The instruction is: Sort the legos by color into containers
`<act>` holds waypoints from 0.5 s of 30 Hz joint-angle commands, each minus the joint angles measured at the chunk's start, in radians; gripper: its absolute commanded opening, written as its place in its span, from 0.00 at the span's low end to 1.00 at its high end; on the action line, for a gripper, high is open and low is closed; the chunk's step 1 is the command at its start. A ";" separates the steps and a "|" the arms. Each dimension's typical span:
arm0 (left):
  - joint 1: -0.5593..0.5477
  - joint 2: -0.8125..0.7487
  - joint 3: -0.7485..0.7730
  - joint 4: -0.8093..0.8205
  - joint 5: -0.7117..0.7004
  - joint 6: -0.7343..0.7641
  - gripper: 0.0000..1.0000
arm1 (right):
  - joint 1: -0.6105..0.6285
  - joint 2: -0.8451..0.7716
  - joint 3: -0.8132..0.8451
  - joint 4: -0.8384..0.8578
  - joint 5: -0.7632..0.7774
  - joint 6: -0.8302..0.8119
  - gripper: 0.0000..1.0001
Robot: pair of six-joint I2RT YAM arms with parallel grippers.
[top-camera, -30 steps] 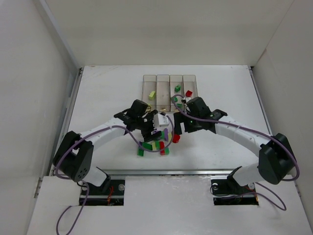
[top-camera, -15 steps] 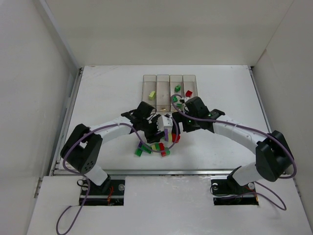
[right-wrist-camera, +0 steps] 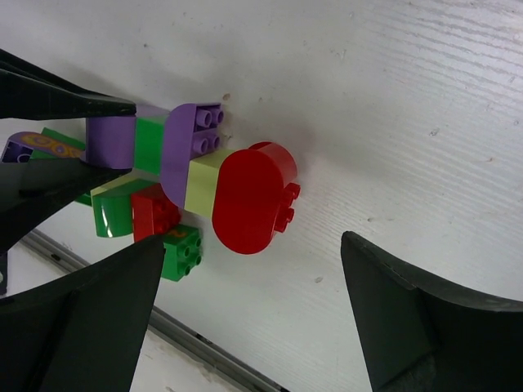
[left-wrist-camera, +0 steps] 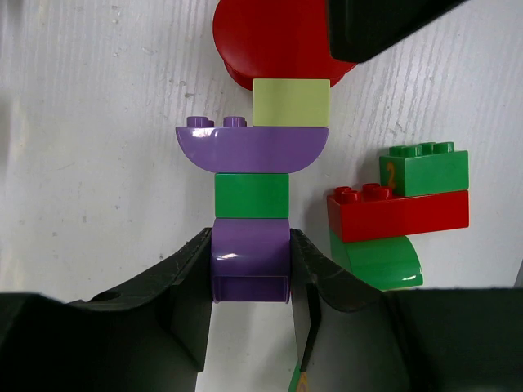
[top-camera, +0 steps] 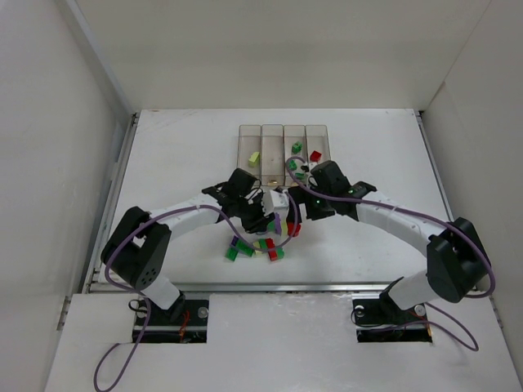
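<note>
A joined row of legos lies on the table: a purple brick point(left-wrist-camera: 251, 273), a green one point(left-wrist-camera: 252, 196), a curved purple one point(left-wrist-camera: 245, 149), a pale yellow one point(left-wrist-camera: 291, 102) and a round red one point(left-wrist-camera: 270, 45). My left gripper point(left-wrist-camera: 251, 238) is shut on the end purple brick, both fingers against its sides. My right gripper point(right-wrist-camera: 253, 241) stands open at the other end, near the round red lego point(right-wrist-camera: 249, 192). In the top view the two grippers, left point(top-camera: 274, 219) and right point(top-camera: 304, 214), meet below the containers point(top-camera: 282, 131), which hold a few legos.
A green brick point(left-wrist-camera: 425, 167), a red brick point(left-wrist-camera: 398, 214) and a curved green piece point(left-wrist-camera: 380, 261) lie just in front of the joined row. More loose legos point(top-camera: 245, 247) sit near the table's front edge point(top-camera: 270, 286).
My left jaws have closed onto the purple brick after the arm lowered toward the pile. The right gripper shifted slightly toward the red end and stayed open.
</note>
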 commanded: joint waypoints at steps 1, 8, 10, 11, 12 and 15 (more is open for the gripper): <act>-0.001 -0.034 0.047 0.008 0.001 -0.021 0.00 | -0.041 -0.011 -0.011 0.051 -0.046 0.006 0.94; -0.001 -0.123 0.147 -0.031 -0.045 -0.088 0.00 | -0.160 -0.118 -0.031 0.129 -0.245 0.006 0.99; -0.001 -0.154 0.147 -0.016 -0.036 -0.088 0.00 | -0.194 -0.139 -0.022 0.168 -0.361 -0.004 1.00; -0.001 -0.172 0.147 -0.007 -0.025 -0.088 0.00 | -0.203 -0.152 -0.002 0.168 -0.394 -0.020 1.00; -0.001 -0.210 0.131 0.022 -0.025 -0.098 0.00 | -0.222 -0.152 0.009 0.168 -0.457 -0.032 1.00; -0.001 -0.282 0.097 0.077 -0.016 -0.098 0.00 | -0.240 -0.175 0.050 0.189 -0.549 -0.032 1.00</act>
